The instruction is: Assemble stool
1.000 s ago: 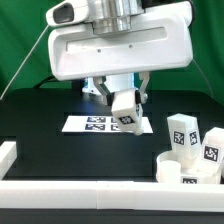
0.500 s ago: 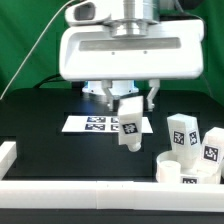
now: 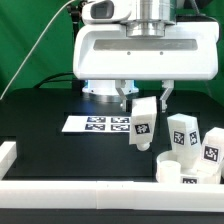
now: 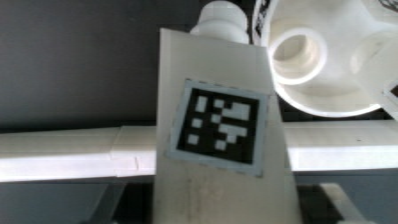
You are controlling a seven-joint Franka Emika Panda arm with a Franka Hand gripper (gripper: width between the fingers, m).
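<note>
Your gripper (image 3: 142, 103) has its fingers clamped on a chunky white leg (image 3: 143, 124), square black-and-white tag facing out, hanging above the table at ten o'clock from the seat disc (image 3: 181, 170).

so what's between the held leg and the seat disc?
Exterior view: only bare black table lies between the leg in the gripper and the seat disc.

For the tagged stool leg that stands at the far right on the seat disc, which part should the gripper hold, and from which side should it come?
Probably the upper half of that leg, coming from straight above. It stands at a tilt, but its top is free. Its foot sits in the seat disc, and another leg stands close on the exterior view's left, so a sideways approach looks crowded. The gripper already holds a third leg.
</note>
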